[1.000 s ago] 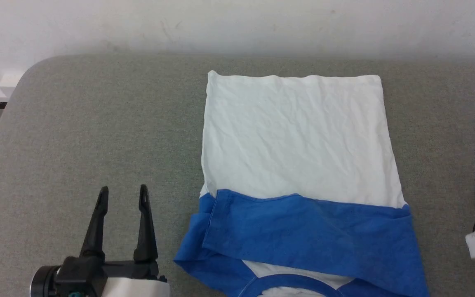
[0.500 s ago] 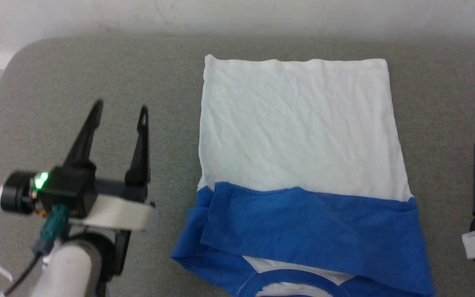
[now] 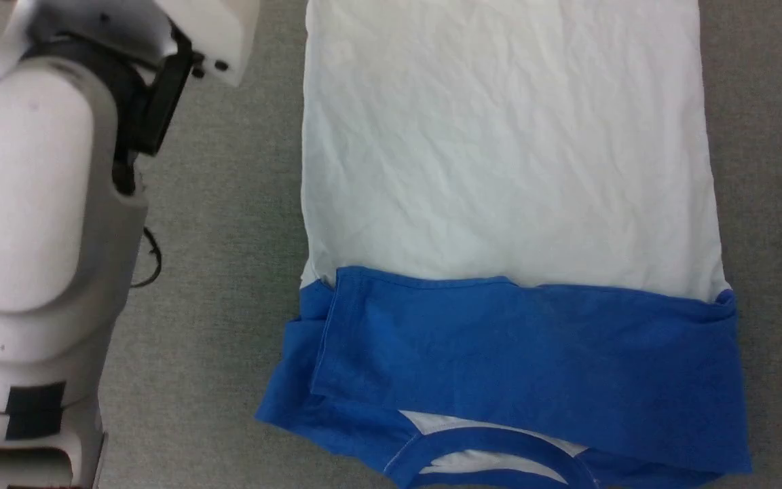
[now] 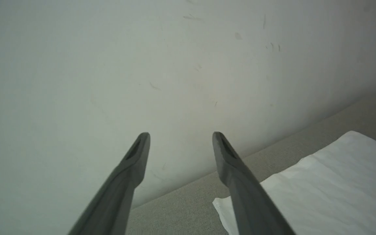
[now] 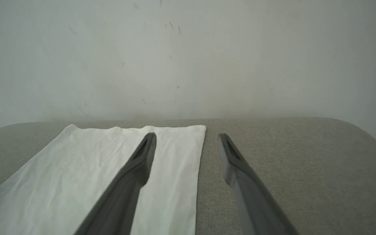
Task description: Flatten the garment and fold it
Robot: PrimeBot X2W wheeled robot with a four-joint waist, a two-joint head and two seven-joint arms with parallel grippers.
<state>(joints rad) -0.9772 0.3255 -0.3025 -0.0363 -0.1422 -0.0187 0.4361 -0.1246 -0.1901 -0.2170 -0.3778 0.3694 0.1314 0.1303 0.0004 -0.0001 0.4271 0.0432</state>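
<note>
- One grey table (image 3: 214,238) carries everything. Its cover is felt-like and woven, its far corners are rounded, and bare strips lie open on both sides of the cloth.
- One pale wall (image 5: 188,49), scuffed with faint marks, rises right behind the table's far edge.
- One T-shirt (image 3: 499,170) lies flat on the table as a long rectangle. Finely creased white cotton runs towards the wall, a royal-blue band is folded across the near end, and the blue neckband lies nearest. The blue fold bulges out past the left side.
- One left forearm (image 3: 31,204), a smooth white shell with dark joints, stands over the strip left of the shirt. A thin dark cable (image 3: 150,258) loops beside it.
- Two hands, both empty. The left hand (image 4: 181,133) has its tapered dark fingers well spread and is raised towards the wall near the shirt's far left corner. The right hand (image 5: 187,134), spread alike, sits off the shirt's right side and points at the wall.
</note>
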